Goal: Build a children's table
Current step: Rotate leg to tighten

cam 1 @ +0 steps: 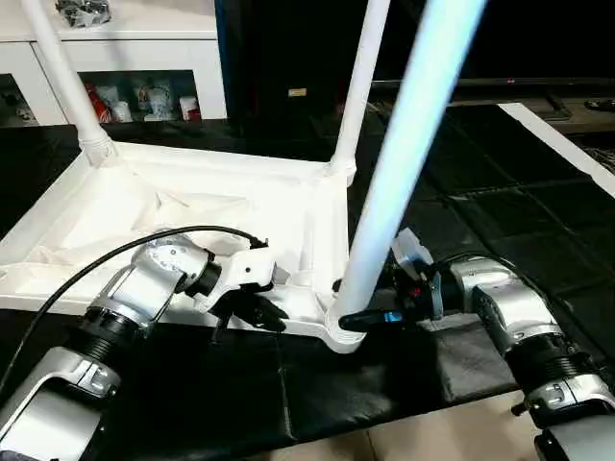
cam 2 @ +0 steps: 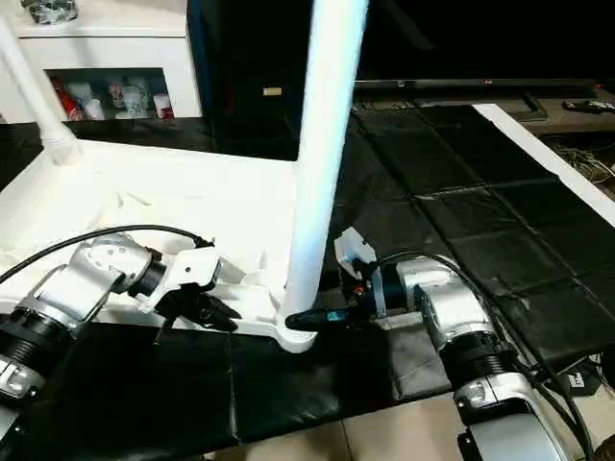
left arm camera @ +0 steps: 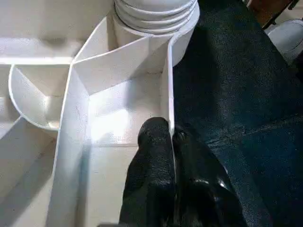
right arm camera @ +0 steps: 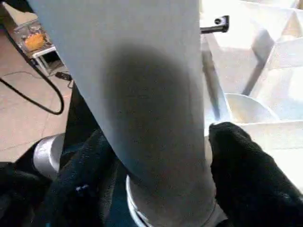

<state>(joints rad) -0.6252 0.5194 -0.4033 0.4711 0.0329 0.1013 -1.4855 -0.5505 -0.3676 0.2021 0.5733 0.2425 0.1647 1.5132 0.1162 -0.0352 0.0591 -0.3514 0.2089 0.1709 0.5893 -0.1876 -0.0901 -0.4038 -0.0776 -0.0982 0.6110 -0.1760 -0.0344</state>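
While the left claw (cam 1: 252, 309) pinches the rim of the upside-down top (cam 1: 144, 226), the right claw (cam 1: 363, 319) (the nearer one) loosely straddles the upright leg (cam 1: 399, 182) at its socket.

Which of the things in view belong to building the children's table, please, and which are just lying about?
Job in hand:
- upturned table top
- near leg
- two far legs
- left gripper
- right gripper

Lying about:
- white cabinet
- black table cover
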